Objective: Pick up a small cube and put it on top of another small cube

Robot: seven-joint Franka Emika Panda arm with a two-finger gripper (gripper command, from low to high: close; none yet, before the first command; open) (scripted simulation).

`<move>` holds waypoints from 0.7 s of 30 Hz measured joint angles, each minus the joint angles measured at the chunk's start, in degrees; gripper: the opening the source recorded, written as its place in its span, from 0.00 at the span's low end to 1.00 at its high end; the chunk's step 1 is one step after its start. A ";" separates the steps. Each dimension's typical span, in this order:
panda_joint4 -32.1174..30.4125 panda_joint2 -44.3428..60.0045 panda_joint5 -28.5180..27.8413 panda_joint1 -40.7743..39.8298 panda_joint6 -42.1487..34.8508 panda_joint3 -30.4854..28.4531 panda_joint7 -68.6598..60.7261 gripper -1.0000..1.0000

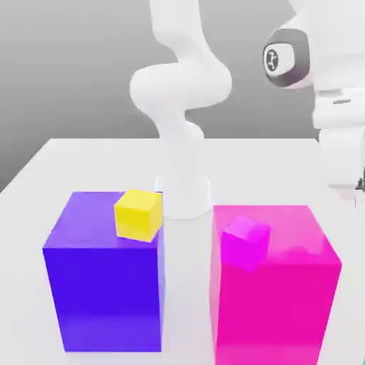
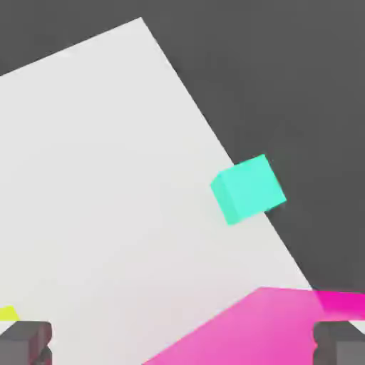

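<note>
You've got the pincer spread wide and holding nothing: in the hand view its two dark grey fingertips sit in opposite corners with open space between them. In the exterior view the fingers are out of frame; you only see the white wrist and hand housing high at the exterior view's right, well above the blocks.

Task things:
- Small glossy yellow cube rests on top of the large glossy blue-purple block, at that block's edge facing the magenta one. In the hand view only a sliver of it shows, just beside one fingertip.
- Small glossy magenta cube rests tilted on top of the large glossy magenta block, near that block's edge facing the blue-purple one. It's well below the pincer.
- Small matte teal cube sits at the very edge of the flat white table, ahead of the open fingers and well apart from them. You can see only a sliver of it in the exterior view.

The magenta block's top face lies directly under the pincer, between the two fingertips in the hand view. The two big blocks stand side by side on the table with a narrow gap between them, in front of the arm's base.
</note>
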 joint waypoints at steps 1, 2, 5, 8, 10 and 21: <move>-0.97 1.83 -0.51 0.94 1.11 0.84 -1.27 0.50; -1.94 3.67 -1.24 2.28 2.23 1.69 -2.39 0.50; -4.85 9.22 -5.09 6.95 5.55 3.19 -4.56 0.50; -5.18 15.24 -9.61 8.08 9.96 1.40 -3.13 0.50; -4.56 19.38 -12.12 9.57 13.26 -0.67 -1.47 0.50; -3.89 23.34 -13.85 11.49 16.43 -2.98 -0.18 0.00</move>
